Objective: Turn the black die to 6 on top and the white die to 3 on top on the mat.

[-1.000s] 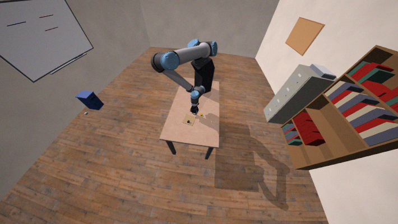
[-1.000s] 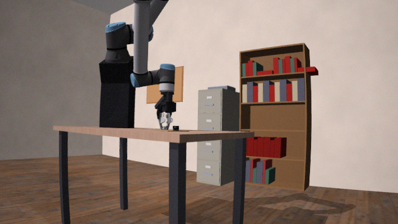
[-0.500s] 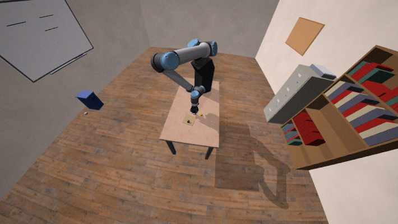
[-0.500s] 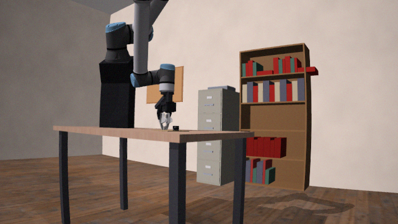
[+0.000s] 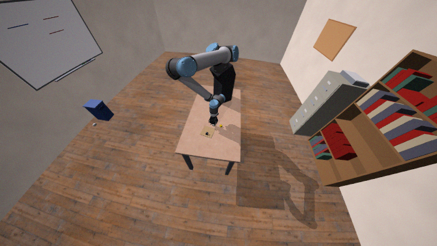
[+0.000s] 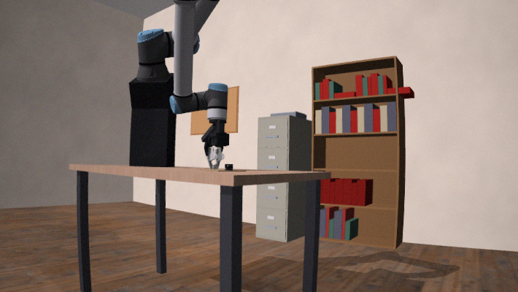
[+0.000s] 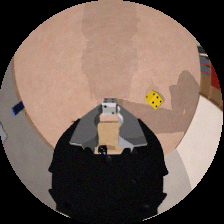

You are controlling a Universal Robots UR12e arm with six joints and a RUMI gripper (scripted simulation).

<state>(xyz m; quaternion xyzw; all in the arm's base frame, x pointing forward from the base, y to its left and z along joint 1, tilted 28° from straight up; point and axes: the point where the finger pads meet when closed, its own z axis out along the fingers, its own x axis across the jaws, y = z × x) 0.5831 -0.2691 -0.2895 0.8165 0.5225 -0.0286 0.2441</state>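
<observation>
From where I'm standing, the claw (image 5: 213,123) (image 6: 214,168) (image 7: 109,105) is down low, pinching the white die (image 7: 109,106) between its tips. In the wrist view, the yellow die (image 5: 221,125) (image 7: 154,99) lies at three o'clock from it, and the black die (image 5: 207,133) (image 6: 228,166) (image 7: 102,149) sits at six, on the mat (image 5: 203,132) (image 6: 238,170) (image 7: 108,132).

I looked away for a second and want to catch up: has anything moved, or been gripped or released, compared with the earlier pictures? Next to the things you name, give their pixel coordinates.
No visible change. The tool (image 5: 213,124) (image 6: 214,168) (image 7: 109,105) appears in the same place, low over the table (image 5: 191,138) (image 6: 153,174) (image 7: 55,65). The black die (image 5: 207,133) (image 6: 228,166) (image 7: 102,149) is where it was, as is the yellow die (image 5: 220,125) (image 7: 154,99).
</observation>
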